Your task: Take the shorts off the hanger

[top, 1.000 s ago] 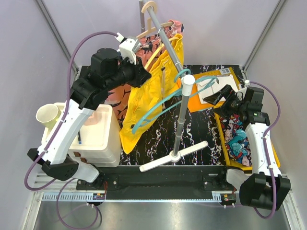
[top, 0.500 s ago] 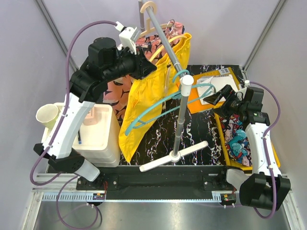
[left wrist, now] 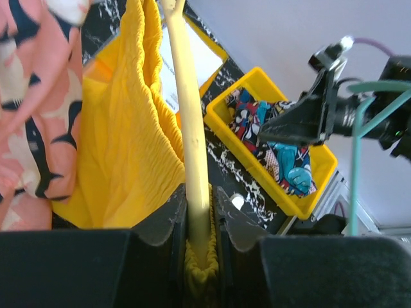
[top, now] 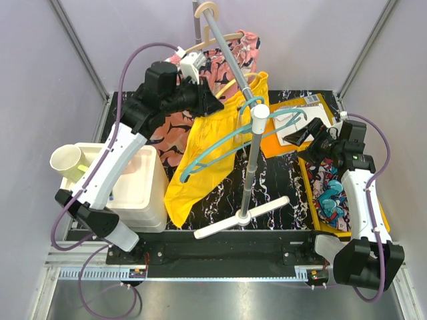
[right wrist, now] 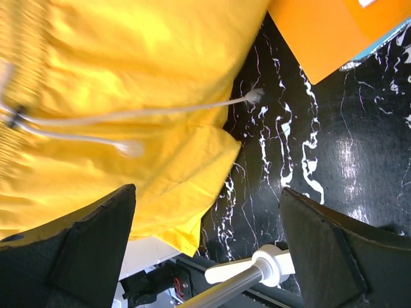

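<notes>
The plain yellow shorts [top: 200, 167] hang on a pale yellow hanger [left wrist: 191, 128] beside the rack's rail [top: 230, 50]. My left gripper [top: 212, 105] is shut on that hanger's bar together with the bunched yellow waistband [left wrist: 200, 269], as the left wrist view [left wrist: 199, 199] shows. The comic-print shorts [top: 330, 193] lie in a yellow bin [top: 303, 175] at the right, also in the left wrist view [left wrist: 276, 138]. My right gripper [top: 303, 133] is open and empty; in its wrist view the yellow shorts [right wrist: 128, 77] and their white drawstring [right wrist: 160, 112] hang ahead.
Pink patterned shorts [top: 227, 57] hang on a wooden hanger [top: 217, 41] at the rail's far end. An empty teal hanger [top: 223, 143] hangs on the rack's post [top: 252, 167]. An orange envelope [top: 293, 130] lies at the back right. White bins [top: 143, 190] with a cup [top: 67, 160] stand at the left.
My left arm has swung right and lower, carrying the hanger and the yellow shorts toward the rack's post. The right arm has not moved.
</notes>
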{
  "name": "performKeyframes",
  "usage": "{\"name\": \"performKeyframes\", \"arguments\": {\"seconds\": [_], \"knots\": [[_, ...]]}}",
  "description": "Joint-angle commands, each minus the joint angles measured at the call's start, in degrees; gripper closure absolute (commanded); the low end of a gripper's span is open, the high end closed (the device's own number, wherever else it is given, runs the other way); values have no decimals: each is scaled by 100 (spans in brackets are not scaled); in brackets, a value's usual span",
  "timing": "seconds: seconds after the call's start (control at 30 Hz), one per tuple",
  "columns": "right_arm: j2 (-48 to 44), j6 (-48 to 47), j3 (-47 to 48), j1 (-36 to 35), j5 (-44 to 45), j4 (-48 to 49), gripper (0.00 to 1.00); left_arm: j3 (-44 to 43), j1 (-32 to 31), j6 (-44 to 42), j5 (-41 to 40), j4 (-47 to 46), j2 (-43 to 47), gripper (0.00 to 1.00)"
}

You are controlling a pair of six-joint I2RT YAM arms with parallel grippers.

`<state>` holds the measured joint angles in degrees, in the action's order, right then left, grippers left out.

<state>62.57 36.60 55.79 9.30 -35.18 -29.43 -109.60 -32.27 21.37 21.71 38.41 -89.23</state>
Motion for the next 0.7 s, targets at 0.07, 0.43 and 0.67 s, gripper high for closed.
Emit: {"name": "performKeyframes", "arguments": {"seconds": [0.07, 0.43, 0.67], "knots": [[212, 224, 424, -42, -375, 585, 0, 1747, 80, 218, 499, -1362, 1302, 100], [529, 1323, 170, -471, -913, 2142, 0, 3656, 186, 1185, 1203, -2883, 2234, 100], [432, 1965, -218, -876, -657, 3083, 2, 3973, 186, 1484, 1748, -3235, 2358, 100]]}}
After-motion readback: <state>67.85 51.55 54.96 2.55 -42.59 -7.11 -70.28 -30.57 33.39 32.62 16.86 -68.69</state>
